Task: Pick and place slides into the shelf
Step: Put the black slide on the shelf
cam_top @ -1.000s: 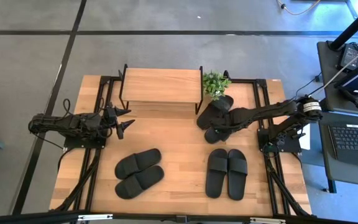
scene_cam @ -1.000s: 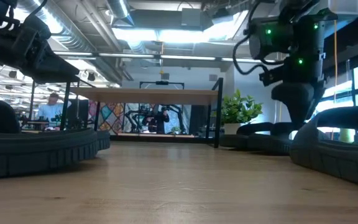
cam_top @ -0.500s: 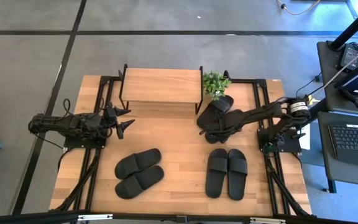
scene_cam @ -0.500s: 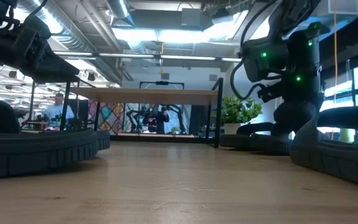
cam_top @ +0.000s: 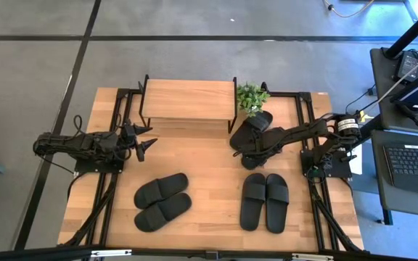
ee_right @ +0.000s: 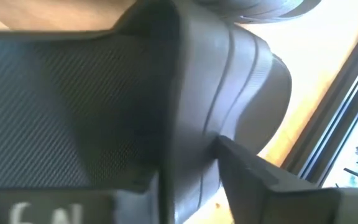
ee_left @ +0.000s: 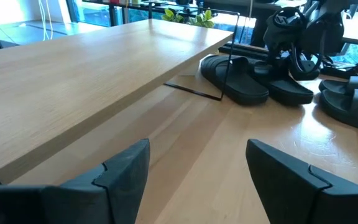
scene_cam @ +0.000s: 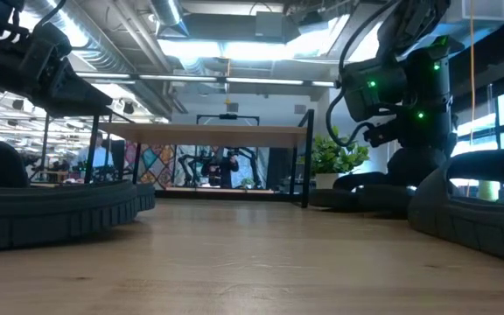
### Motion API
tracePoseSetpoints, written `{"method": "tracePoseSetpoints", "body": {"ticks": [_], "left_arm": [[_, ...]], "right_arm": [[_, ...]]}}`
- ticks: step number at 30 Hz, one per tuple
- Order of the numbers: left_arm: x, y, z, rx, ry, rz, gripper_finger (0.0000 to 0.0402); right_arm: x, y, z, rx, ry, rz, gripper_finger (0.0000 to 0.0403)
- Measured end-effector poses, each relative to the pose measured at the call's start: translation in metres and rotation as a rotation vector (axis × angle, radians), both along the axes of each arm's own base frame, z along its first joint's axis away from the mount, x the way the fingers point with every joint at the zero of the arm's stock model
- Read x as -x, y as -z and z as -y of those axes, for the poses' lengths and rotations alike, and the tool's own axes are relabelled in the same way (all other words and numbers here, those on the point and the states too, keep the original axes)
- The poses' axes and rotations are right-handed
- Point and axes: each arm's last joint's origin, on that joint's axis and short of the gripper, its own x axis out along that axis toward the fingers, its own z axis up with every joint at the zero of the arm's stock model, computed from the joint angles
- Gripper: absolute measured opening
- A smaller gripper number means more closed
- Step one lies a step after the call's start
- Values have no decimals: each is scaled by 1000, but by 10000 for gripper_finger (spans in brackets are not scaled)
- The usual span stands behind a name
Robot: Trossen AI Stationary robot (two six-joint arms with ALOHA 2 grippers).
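While the shelf (cam_top: 188, 99) at the upper centre of the overhead frame shows a bare top, none of the slides can be seen on it, so the job looks barely begun; its lower tier is hidden from above. One pair (cam_top: 162, 201) lies at the lower left of centre and another pair (cam_top: 264, 200) at the lower right, both untouched. A third pair (cam_top: 255, 130) sits just right of the shelf, beside a small plant (cam_top: 252, 96). The right gripper (cam_top: 247, 148) is down on this third pair, and its wrist camera is filled by a slide's strap (ee_right: 229, 93) with one finger (ee_right: 272, 177) against it; whether it has clamped yet, I cannot tell. The left gripper (cam_top: 145, 141) waits at the left of the table (cam_top: 209, 163), its fingers (ee_left: 123, 171) spread and empty.
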Motion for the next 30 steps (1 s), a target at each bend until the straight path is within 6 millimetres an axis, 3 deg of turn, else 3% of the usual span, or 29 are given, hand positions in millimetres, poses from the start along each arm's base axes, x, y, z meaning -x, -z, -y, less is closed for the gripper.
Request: {"method": "tracePoseSetpoints", "body": {"ticks": [9, 15, 22, 30], "left_arm": [[0, 0, 0, 0, 0, 0, 258], [0, 0, 0, 0, 0, 0, 258], [0, 0, 0, 0, 0, 0, 258], [0, 0, 0, 0, 0, 0, 258]], "right_arm": [[2, -6, -3, -11, -40, 10, 16], [6, -24, -4, -19, -11, 108, 19], [19, -57, -7, -145, 6, 268, 15], [24, -119, -13, -315, -108, 516, 15]]}}
